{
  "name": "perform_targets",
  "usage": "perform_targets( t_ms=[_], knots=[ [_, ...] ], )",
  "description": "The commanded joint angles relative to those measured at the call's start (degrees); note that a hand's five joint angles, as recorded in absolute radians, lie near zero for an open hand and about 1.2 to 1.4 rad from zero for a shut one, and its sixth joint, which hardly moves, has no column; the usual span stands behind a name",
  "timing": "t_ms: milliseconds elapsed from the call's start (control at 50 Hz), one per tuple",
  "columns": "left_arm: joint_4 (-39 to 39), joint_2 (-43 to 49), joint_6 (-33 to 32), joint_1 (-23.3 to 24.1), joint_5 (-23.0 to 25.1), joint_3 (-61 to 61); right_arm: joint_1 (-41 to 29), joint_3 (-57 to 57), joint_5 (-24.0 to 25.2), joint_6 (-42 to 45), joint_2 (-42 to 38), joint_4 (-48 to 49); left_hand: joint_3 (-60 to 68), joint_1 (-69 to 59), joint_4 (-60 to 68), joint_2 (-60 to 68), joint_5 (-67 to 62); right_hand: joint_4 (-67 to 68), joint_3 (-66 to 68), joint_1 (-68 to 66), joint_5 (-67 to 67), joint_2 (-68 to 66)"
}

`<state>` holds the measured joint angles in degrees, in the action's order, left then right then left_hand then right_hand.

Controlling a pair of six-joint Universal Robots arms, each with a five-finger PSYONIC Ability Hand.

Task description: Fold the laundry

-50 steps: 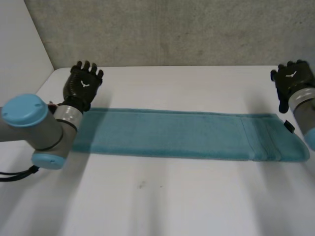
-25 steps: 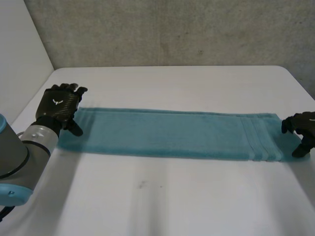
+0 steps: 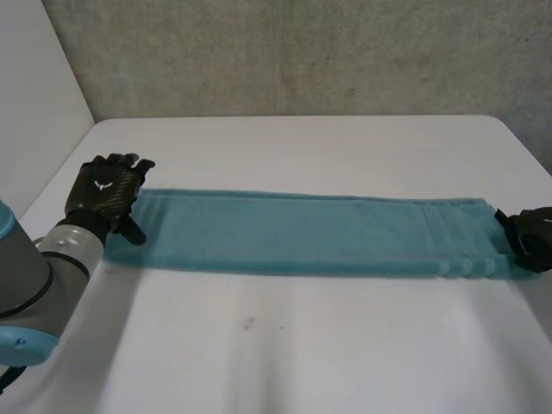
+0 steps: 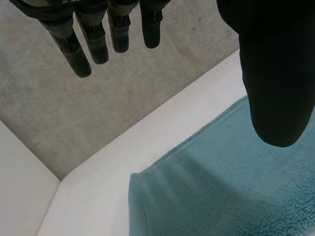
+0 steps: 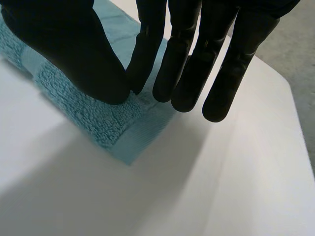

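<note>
Tabletop (image 3: 285, 362): white, takes up the lower two thirds of the head view, grey wall (image 3: 302, 52) across the top. Towel (image 3: 293, 233): teal, folded into a long flat strip, running left to right across mid frame, ribbed band near its right end.

Left hand (image 3: 105, 191): mid left of frame, at the towel's left end, thumb over the end edge. Right hand (image 3: 533, 237): far right edge of frame, on the towel's right end.

Left wrist view adds the gap: fingers (image 4: 93, 44) straight and spread, well apart from the thumb, off the cloth. Towel's end corner (image 4: 147, 196) lies flat under them, nothing held. Head view alone can't settle that.

Right wrist view adds the grip: thumb (image 5: 83, 59) presses on the pile just beside the towel's corner (image 5: 123, 147), and one finger (image 5: 145, 64) closes against it, pinching the cloth. The other fingers are straight, side by side, past the end edge over bare tabletop.
</note>
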<state>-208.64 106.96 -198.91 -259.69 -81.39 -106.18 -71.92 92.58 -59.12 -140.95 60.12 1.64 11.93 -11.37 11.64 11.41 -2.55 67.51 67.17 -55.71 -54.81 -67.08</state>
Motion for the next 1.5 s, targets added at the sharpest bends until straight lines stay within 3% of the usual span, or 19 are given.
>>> perform_targets(
  t_ms=[20, 120, 240, 300, 320, 360, 380, 420, 500, 640, 860, 1400, 1500],
  knots=[
    [0.1, 0.0, 0.0, 0.1, 0.0, 0.0, 3.0, -2.5, -5.5, 0.1, -0.9, 2.0, -1.7, 1.2, -1.4, -1.2, 2.3, 12.5, 12.8, -24.3, -15.2, -12.9],
    [0.1, 0.0, 0.0, 0.1, -0.1, 0.0, 6.9, -9.4, -14.9, 0.8, -2.8, 3.2, -1.5, 1.0, -1.3, -1.0, 2.2, 12.5, 12.8, -24.3, -15.2, -12.9],
    [0.1, -0.3, 0.0, 0.1, -0.2, -0.3, 8.6, -15.0, -20.4, 2.5, -2.4, 1.9, -1.7, 1.2, -1.4, -1.2, 2.3, 12.5, 12.8, -24.3, -15.2, -12.9],
    [0.1, -0.3, 0.0, 0.1, -0.3, -0.3, 7.1, -15.5, -20.1, 1.7, -1.1, 1.3, -1.5, 1.0, -1.3, -1.0, 2.2, 12.5, 12.8, -24.3, -15.2, -12.9],
    [0.0, -0.4, 0.0, -0.1, -0.3, -0.3, 2.4, -16.1, -19.8, -0.8, 1.4, 0.3, -1.5, 1.0, -1.3, -1.0, 2.2, 12.5, 12.8, -24.3, -15.2, -12.9],
    [-0.1, -0.4, -0.1, -0.4, -0.3, -0.3, 0.6, -16.3, -19.8, -2.1, 2.0, 0.0, -1.5, 1.0, -1.3, -1.0, 2.2, 12.5, 12.8, -24.3, -15.2, -12.9],
    [-0.1, -0.4, -0.1, -0.4, -0.4, -0.3, -2.1, -16.0, -19.5, -5.0, 3.6, -0.7, -1.5, 1.0, -1.3, -1.0, 2.2, 7.4, 7.7, -19.2, -10.1, -7.8],
    [-0.1, -0.4, -0.1, -0.6, -0.4, -0.3, -5.3, -14.6, -18.3, -9.8, 5.1, -1.5, -1.5, 1.0, -1.3, -1.0, 2.2, -31.0, -30.6, 19.2, 28.3, 30.5],
    [-0.1, -0.7, 0.0, -0.6, -0.3, -1.0, -6.3, -10.1, -12.4, -12.0, 6.4, -1.2, -1.7, 1.2, -1.4, -1.2, 2.3, -34.9, -34.5, 23.1, 32.2, 34.5],
    [-0.1, -0.9, 0.0, -0.5, -0.1, -1.3, -4.9, -3.3, -2.3, -7.5, 5.9, -1.8, -1.7, 1.2, -1.4, -1.2, 2.3, -34.2, -33.9, 22.4, 31.5, 33.8],
    [0.0, -0.9, 0.1, 0.0, 0.0, -1.5, 0.2, 4.4, -0.2, 1.8, 3.9, -0.5, -1.7, 1.2, -1.4, -1.2, 2.3, -29.5, -29.2, 17.7, 26.8, 29.1],
    [-0.1, -0.5, 0.2, 0.2, 0.1, -1.5, 0.4, 3.1, 2.1, 2.3, -1.3, 4.5, -1.7, 1.2, -1.4, -1.2, 2.3, -21.1, -20.8, 9.3, 18.4, 20.7],
    [-0.1, -0.5, 0.2, 0.2, 0.1, -1.5, 0.5, 2.3, 2.1, 2.3, -2.5, 4.9, -1.9, 1.3, -1.6, -1.4, 2.5, -7.1, -6.8, -4.7, 4.4, 6.7]
  ],
)
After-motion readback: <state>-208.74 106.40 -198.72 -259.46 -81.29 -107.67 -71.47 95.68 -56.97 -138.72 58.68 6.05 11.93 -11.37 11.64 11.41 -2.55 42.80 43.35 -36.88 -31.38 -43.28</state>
